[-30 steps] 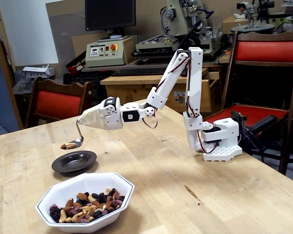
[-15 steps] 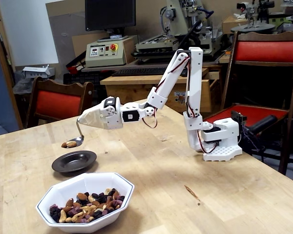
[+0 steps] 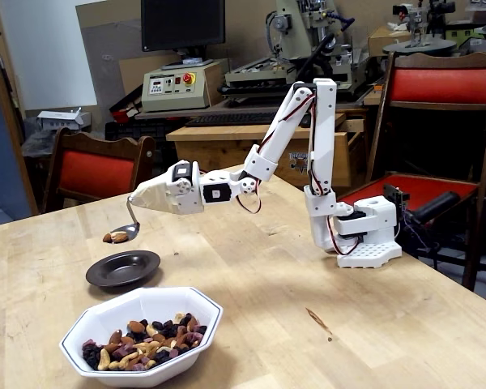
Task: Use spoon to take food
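The spoon (image 3: 126,227) hung from my claw (image 3: 138,201), which was clamped on its handle, and it carried a few nuts in the air above the dark saucer (image 3: 123,268). I saw the rest of the food (image 3: 142,339) in the white bowl (image 3: 196,318) on the bench (image 3: 308,324), nearer the camera.

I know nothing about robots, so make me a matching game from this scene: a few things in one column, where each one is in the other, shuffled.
Things:
1. spoon
2. white bowl
3. dark plate
4. pincer

Places or states:
A. empty, on the table under the spoon
B. nearest the camera, holding mixed nuts and dark pieces
C. in the air, carrying a few nuts
D. gripping the spoon's handle

Pairs: 1-C, 2-B, 3-A, 4-D
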Controlling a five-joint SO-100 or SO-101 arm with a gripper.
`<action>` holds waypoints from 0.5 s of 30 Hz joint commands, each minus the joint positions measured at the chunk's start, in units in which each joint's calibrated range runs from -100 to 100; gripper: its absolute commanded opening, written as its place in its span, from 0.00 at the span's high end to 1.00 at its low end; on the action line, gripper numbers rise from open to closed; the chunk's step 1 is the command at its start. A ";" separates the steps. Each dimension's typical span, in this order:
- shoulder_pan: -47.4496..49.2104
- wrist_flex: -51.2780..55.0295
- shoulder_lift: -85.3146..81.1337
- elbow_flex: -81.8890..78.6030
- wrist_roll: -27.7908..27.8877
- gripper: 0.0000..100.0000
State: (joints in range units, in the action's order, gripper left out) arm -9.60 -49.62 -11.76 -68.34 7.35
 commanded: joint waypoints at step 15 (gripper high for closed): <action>-0.03 -1.29 -0.69 3.03 7.81 0.96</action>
State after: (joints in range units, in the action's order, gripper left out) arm -9.52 -49.62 -11.76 -68.34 14.38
